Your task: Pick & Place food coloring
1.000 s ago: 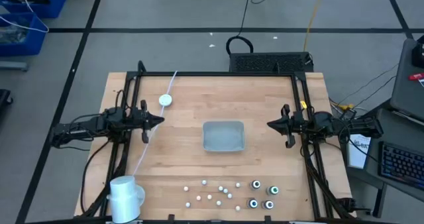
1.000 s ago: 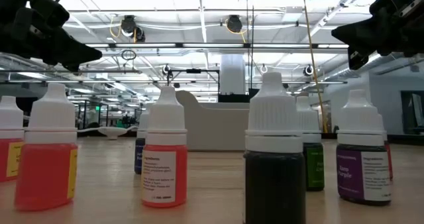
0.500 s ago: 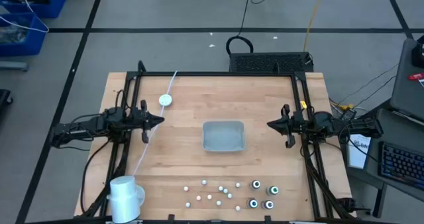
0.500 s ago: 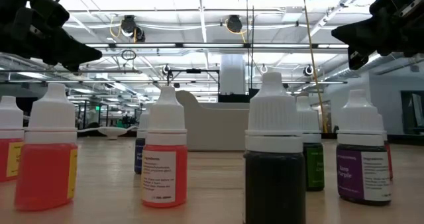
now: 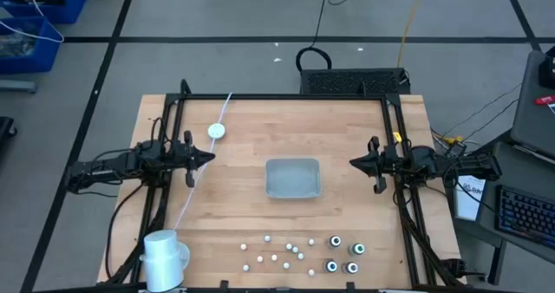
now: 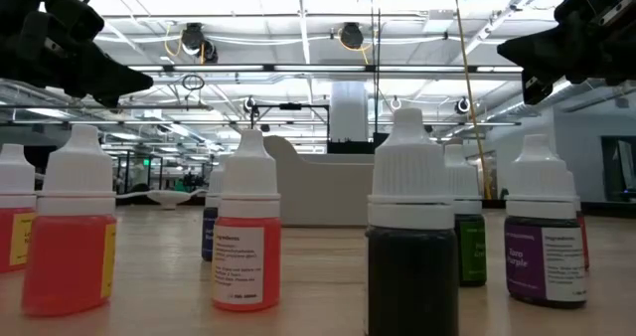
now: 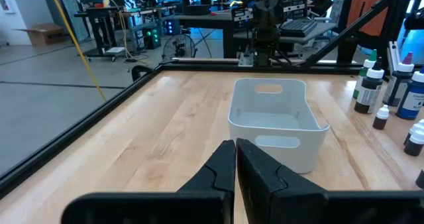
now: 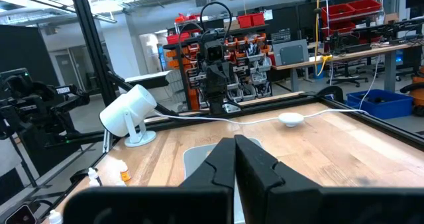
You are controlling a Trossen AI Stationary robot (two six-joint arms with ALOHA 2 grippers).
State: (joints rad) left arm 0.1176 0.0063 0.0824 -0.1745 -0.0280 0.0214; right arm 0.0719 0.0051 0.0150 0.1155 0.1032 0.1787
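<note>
Four dark round food coloring bottles (image 5: 342, 254) with pale tops stand on their bases near the table's near edge, right of middle. In the low view smaller white-capped bottles loom close (image 6: 412, 237). The grey tray (image 5: 292, 178) sits at the table's centre, also seen in the left wrist view (image 7: 278, 124). My left gripper (image 5: 208, 158) hovers shut, left of the tray, its fingers together in its wrist view (image 7: 236, 154). My right gripper (image 5: 354, 163) hovers shut to the tray's right (image 8: 234, 148). Both are well above the table and far from the bottles.
Several smaller white-capped bottles (image 5: 277, 251) are scattered left of the dark ones. A white cylindrical lamp-like device (image 5: 163, 257) stands at the near left corner. A white puck (image 5: 216, 130) with a cable lies far left. Black frame rails (image 5: 395, 154) run along both sides.
</note>
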